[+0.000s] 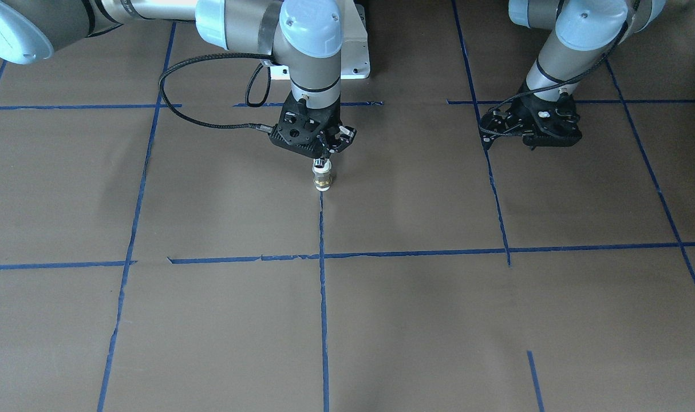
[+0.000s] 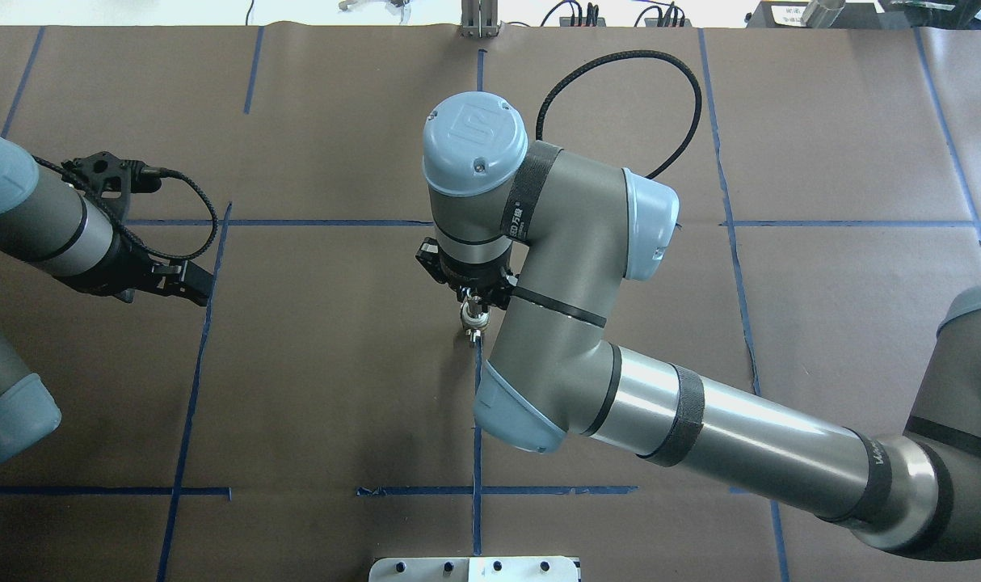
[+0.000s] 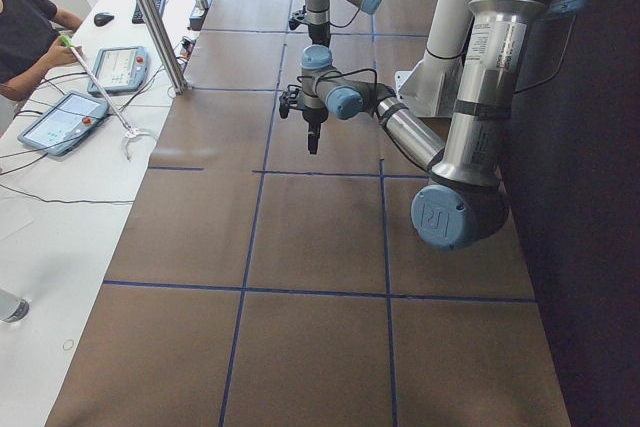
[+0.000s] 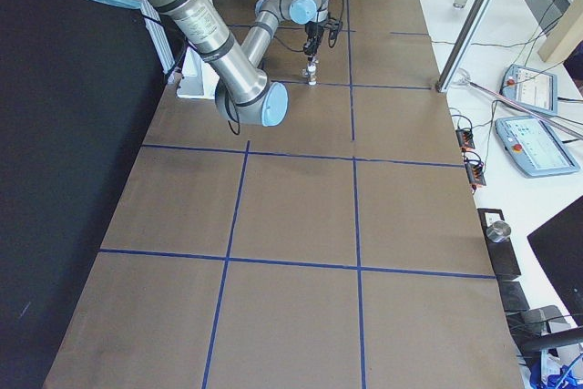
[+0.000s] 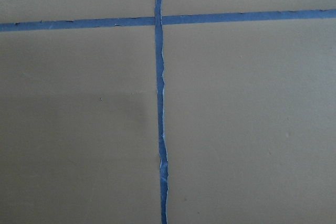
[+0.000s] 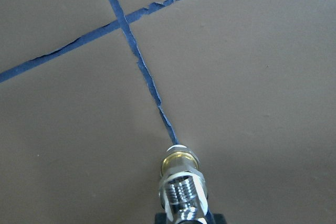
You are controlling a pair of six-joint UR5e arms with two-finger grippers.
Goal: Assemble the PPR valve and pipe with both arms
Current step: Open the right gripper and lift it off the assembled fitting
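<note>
One valve: white-ended, brass-ribbed cylindrical PPR valve (image 1: 323,178), upright on a blue tape line (image 1: 322,229) on the brown table (image 1: 410,189).
Pipe: small shiny chrome threaded pipe (image 6: 184,200), joined to the valve's top.
Right gripper (image 1: 325,153): black fingers letting go of the pipe.
Left gripper (image 2: 195,287): well apart; empty; whether it is open or closed cannot be told.

Right arm (image 2: 571,267) and left arm (image 2: 54,230): silver-grey jointed tubes.
Light-blue caps (image 2: 474,145) with small screws (image 2: 479,165), black bands (image 2: 688,416), one with white lettering (image 2: 516,212), and braided black cables (image 2: 620,58).
</note>
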